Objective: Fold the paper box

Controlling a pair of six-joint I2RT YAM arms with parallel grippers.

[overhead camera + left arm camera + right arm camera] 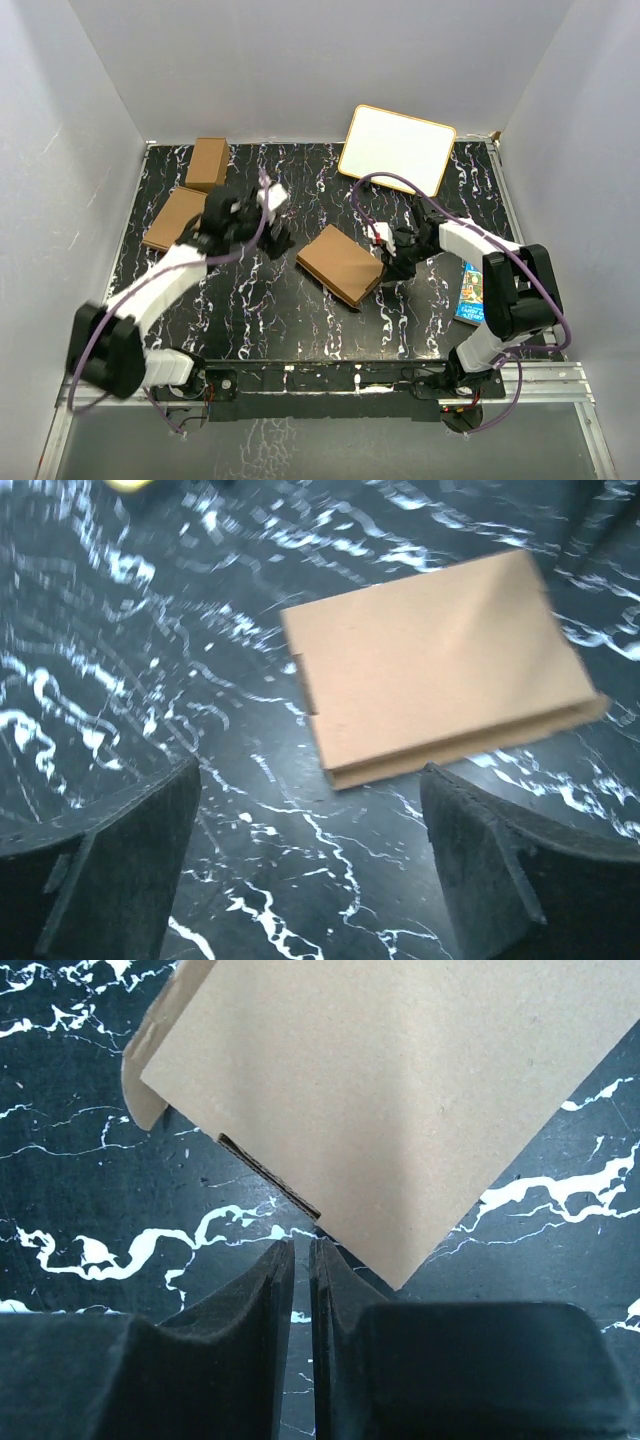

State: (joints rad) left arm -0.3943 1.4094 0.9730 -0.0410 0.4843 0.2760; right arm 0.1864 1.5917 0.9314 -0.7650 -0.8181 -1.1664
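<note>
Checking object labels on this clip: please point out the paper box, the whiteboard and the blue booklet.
paper box (340,263), top view, middle of its flat top face.
whiteboard (397,148), top view, centre of its white surface.
blue booklet (468,295), top view, the uncovered part of its cover.

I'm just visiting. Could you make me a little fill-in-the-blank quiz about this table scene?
The paper box in the middle is plain ___ cardboard.
The left tool has its jaws wide ___, holding nothing.
Two other cartons sit on the ___ side of the table.
The board at the back is ___.
Missing words: brown; open; left; white.
</note>
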